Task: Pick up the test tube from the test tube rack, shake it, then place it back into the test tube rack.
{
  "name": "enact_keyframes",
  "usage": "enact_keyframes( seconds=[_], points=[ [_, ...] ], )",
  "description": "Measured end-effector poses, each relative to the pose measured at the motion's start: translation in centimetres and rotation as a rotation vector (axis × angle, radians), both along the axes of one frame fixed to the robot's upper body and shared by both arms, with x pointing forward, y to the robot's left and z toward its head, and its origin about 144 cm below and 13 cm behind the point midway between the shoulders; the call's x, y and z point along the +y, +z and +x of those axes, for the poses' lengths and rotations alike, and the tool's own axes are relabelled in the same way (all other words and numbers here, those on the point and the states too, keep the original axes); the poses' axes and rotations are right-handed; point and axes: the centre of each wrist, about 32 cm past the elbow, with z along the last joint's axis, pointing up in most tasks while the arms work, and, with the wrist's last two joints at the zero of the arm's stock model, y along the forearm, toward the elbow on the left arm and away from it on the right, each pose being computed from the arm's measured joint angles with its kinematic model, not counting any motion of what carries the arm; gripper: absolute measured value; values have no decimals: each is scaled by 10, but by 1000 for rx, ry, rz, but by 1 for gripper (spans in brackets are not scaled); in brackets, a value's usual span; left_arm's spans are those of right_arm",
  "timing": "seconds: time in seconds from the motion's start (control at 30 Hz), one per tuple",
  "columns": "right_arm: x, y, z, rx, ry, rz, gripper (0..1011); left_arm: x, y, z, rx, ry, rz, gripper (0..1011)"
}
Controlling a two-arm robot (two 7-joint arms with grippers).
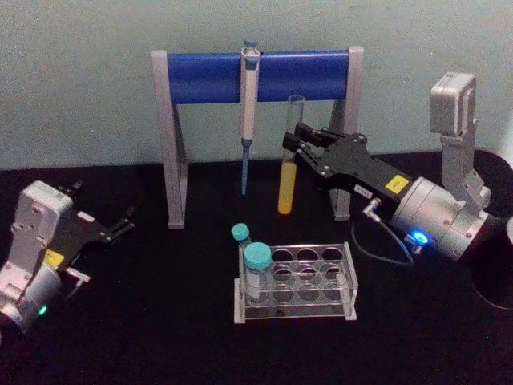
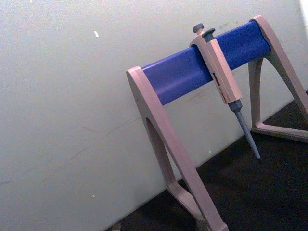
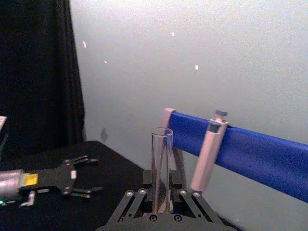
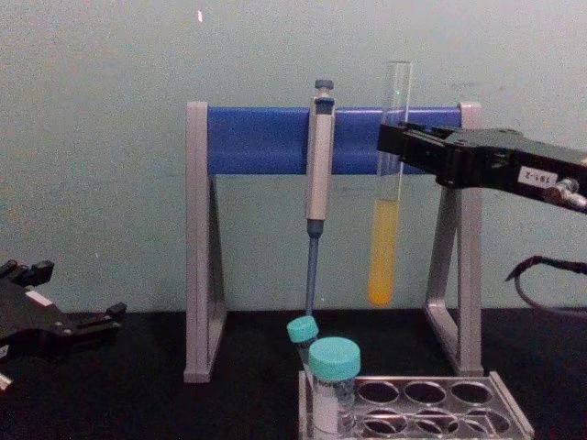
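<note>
The test tube (image 1: 289, 160) is a tall clear glass tube with yellow liquid in its lower part. It hangs upright in the air above and behind the test tube rack (image 1: 346, 298), in front of the pipette stand. My right gripper (image 1: 292, 145) is shut on the test tube's upper half; in the chest view the right gripper (image 4: 393, 145) clamps the test tube (image 4: 386, 220), and in the right wrist view the test tube (image 3: 161, 168) rises from between the fingers. My left gripper (image 1: 124, 222) rests open low at the left, away from the rack.
Two teal-capped vials (image 1: 258, 269) stand in the rack's left end. A grey-and-blue pipette stand (image 1: 258, 76) with a hanging pipette (image 1: 249, 112) is behind, against the wall. Black tabletop lies open in front and left of the rack.
</note>
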Motion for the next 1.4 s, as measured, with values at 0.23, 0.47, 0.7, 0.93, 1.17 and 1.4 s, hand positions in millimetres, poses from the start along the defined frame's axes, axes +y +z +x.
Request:
enact_keyframes(
  seconds=[0.23, 0.47, 0.7, 0.93, 1.17, 1.4],
  points=[
    [-3, 1, 2, 3, -39, -1, 221, 0, 0, 0, 0, 0, 0, 1001],
    [-2, 0, 3, 7, -45, 1, 221, 0, 0, 0, 0, 0, 0, 1001],
    [-5, 0, 4, 13, -75, 5, 221, 0, 0, 0, 0, 0, 0, 1001],
    [-25, 2, -13, 9, -132, -5, 221, 0, 0, 0, 0, 0, 0, 1001],
    [-35, 1, -39, 21, -121, -3, 221, 0, 0, 0, 0, 0, 0, 1001],
    [-19, -4, -46, 40, -30, 13, 221, 0, 0, 0, 0, 0, 0, 1001]
  ],
)
